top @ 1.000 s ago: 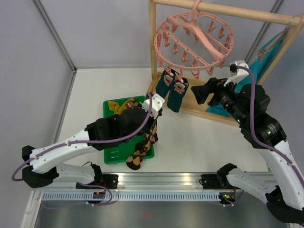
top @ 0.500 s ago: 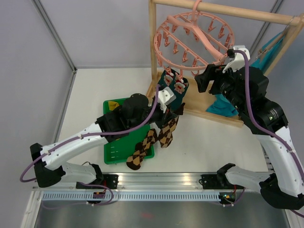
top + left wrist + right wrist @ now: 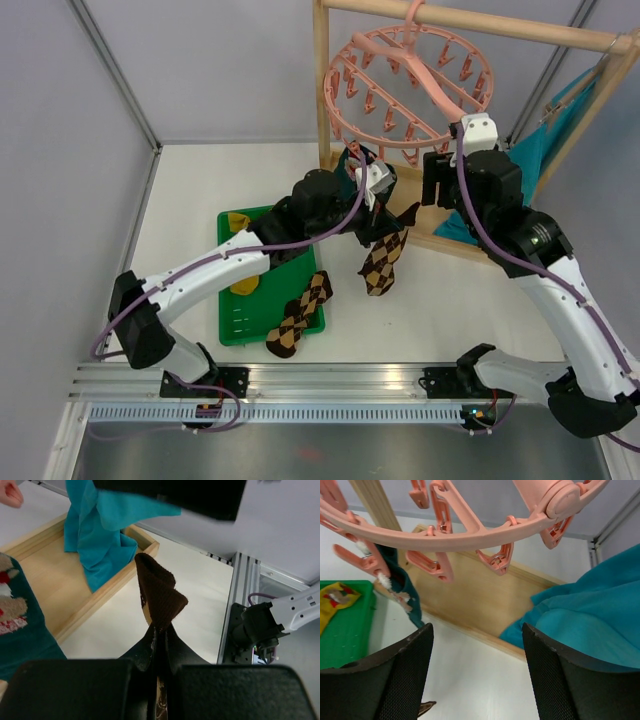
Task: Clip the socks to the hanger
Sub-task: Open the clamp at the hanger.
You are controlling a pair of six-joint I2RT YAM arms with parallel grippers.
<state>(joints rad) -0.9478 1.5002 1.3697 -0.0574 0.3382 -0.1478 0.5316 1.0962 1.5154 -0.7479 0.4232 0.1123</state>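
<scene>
**Left gripper** point(image 3: 159, 632): the fingers are pressed together and pinch the cuff of a brown-tan argyle sock point(image 3: 384, 262). In my left wrist view the knit cuff stands up from the pinch as a folded dark brown peak. From overhead the rest of the sock hangs free above the white table point(image 3: 200, 190), diamonds showing, below the near rim of the hanger point(image 3: 432, 82). I cannot tell whether it touches a clip.

**Right gripper** point(image 3: 477, 645): the fingers are spread wide and hold nothing. It sits just under the hanger's ring, with the pink clips point(image 3: 432, 562) dangling above.

**Hanger:** it is round, smooth pink plastic, a ring with crossbars. Its hook sits over the top bar of the wooden rack frame point(image 3: 322, 80).

**Dark teal socks** point(image 3: 405, 587): they hang from clips on the left of the ring. Overhead, the left arm covers most of them.

**Surroundings:**
- A second argyle sock point(image 3: 298, 315) lies across the near right corner of the green tray point(image 3: 232, 318).
- A mustard yellow sock point(image 3: 243, 285) lies inside the tray.
- A plain turquoise cloth point(image 3: 520, 160) drapes from the rack's right side down onto its wooden base.
</scene>
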